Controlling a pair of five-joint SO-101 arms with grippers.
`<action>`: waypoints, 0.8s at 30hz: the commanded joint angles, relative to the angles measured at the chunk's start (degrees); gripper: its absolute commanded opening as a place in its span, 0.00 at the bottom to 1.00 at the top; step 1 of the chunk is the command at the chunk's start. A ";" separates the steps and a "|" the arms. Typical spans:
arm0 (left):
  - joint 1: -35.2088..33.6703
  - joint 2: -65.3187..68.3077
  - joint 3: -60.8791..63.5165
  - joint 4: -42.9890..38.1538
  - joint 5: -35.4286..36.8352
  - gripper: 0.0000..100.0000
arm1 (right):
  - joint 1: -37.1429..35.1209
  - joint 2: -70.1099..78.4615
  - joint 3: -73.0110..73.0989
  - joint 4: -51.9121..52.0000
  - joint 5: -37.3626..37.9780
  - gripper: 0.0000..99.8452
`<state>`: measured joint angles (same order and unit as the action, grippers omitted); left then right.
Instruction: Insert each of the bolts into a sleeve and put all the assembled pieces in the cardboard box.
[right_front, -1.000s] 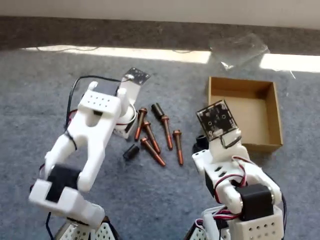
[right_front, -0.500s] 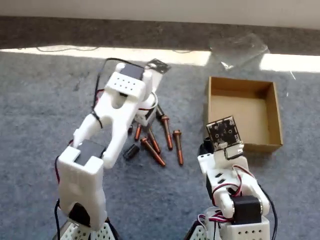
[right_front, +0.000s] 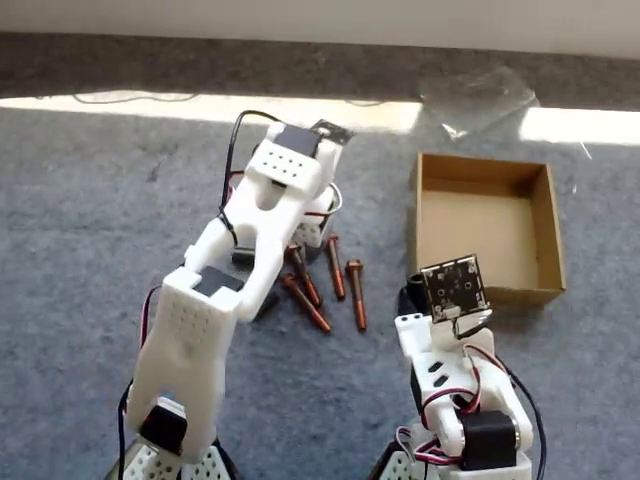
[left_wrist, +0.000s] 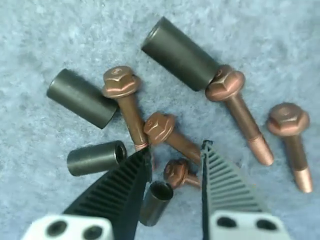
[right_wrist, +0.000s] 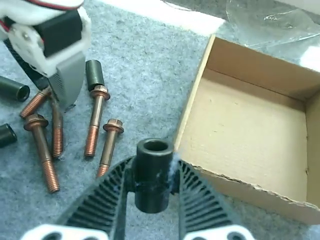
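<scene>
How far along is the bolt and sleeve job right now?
Nothing looks finished: the brown cardboard box is empty. In hand: the right claw grips one black cylindrical sleeve, and the open left claw hovers over the loose copper bolts. Left: every insertion, then boxing.

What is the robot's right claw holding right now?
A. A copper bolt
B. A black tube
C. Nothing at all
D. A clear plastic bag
B: in the right wrist view, the right gripper is clamped on a black sleeve, which stands upright between the two fingers with its open end facing up.
</scene>
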<state>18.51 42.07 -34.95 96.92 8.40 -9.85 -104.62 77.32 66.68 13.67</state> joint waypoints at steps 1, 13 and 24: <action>1.36 0.04 -3.30 0.70 10.11 0.16 | -3.03 -0.57 -0.57 -1.54 -0.35 0.00; 1.63 0.66 -2.86 0.70 37.01 0.16 | -4.44 -0.57 1.89 -3.21 -0.18 0.00; 1.27 6.37 -3.21 0.70 50.90 0.16 | -4.44 -0.57 2.15 -3.21 -0.09 0.00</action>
<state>19.03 48.22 -35.91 96.92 54.90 -13.80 -104.79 79.78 65.45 13.67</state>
